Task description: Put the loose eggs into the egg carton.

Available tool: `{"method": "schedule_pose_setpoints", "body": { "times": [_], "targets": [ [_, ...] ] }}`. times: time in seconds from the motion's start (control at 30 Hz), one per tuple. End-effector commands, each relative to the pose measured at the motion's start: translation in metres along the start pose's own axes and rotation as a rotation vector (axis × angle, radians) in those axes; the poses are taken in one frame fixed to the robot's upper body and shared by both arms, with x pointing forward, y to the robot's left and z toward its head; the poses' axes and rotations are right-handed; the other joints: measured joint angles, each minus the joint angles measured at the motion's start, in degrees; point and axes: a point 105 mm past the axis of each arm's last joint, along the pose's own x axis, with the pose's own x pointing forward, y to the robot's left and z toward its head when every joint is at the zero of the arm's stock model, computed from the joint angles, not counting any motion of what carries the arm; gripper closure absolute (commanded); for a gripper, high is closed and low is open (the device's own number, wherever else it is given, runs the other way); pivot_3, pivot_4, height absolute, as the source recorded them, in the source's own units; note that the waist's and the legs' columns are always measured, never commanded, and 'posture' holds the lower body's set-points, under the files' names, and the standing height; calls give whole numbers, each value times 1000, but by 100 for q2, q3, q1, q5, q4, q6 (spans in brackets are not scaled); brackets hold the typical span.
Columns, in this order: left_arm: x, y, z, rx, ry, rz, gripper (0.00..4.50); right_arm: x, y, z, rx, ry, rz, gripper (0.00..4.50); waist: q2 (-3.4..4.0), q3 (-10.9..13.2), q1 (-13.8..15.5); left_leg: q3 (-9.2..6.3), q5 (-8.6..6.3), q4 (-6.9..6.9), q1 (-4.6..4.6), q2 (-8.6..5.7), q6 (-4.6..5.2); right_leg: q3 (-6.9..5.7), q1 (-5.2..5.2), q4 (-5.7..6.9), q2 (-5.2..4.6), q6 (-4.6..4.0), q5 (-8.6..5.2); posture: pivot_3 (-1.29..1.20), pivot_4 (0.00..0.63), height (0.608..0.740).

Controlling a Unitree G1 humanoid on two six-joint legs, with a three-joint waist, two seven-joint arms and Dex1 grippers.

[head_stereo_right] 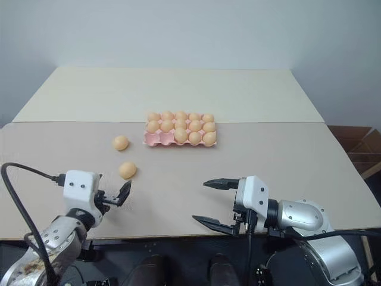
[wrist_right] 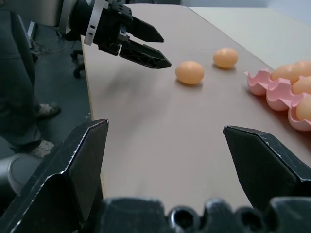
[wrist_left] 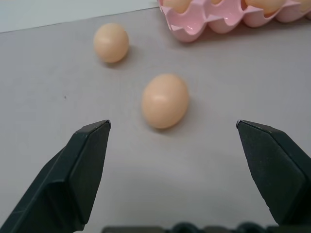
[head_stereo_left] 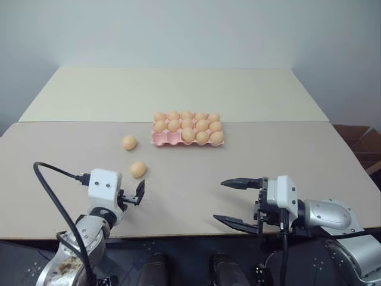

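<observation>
Two loose eggs lie on the tan table: one (head_stereo_left: 129, 142) just left of the egg carton, the other (head_stereo_left: 138, 169) nearer to me. The pink egg carton (head_stereo_left: 159, 139) holds several eggs, and its two front-left cups are bare. My left gripper (head_stereo_left: 136, 194) is open and points forward at the nearer egg (wrist_left: 165, 100), a short way behind it and apart from it. Near the table's front edge, my right gripper (head_stereo_left: 219, 200) is open, points left and holds nothing. In the right wrist view both loose eggs (wrist_right: 189, 72) lie beyond the left gripper (wrist_right: 146, 47).
A paler table (head_stereo_left: 178, 89) adjoins at the back. A cardboard box (head_stereo_left: 360, 143) stands off the right edge. A black cable (head_stereo_left: 52, 196) loops from my left wrist. A person's legs (wrist_right: 19, 97) stand beside the table's front edge.
</observation>
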Motion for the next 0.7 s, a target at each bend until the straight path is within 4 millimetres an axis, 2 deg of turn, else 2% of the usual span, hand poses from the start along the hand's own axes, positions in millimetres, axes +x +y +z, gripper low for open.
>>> {"method": "schedule_pose_setpoints", "body": {
  "times": [0.03,0.43,0.7],
  "targets": [
    [6,-4,4,-1,5,-4,0,2,0,13,-65,-40,-5,53,0,0,-3,1,0,0,4,0,0,1,5,-1,-1,0,0,0,150,740],
    [35,10,9,-41,112,-87,0,14,-1,25,-96,-57,-12,53,-1,0,-14,-3,0,0,10,-1,0,0,13,-1,3,0,-1,0,150,740],
    [45,17,-2,-35,209,-171,0,19,-3,29,-122,-58,-1,53,-1,1,-19,-3,0,0,10,0,0,-1,12,0,2,0,-1,0,150,740]
  ]
}}
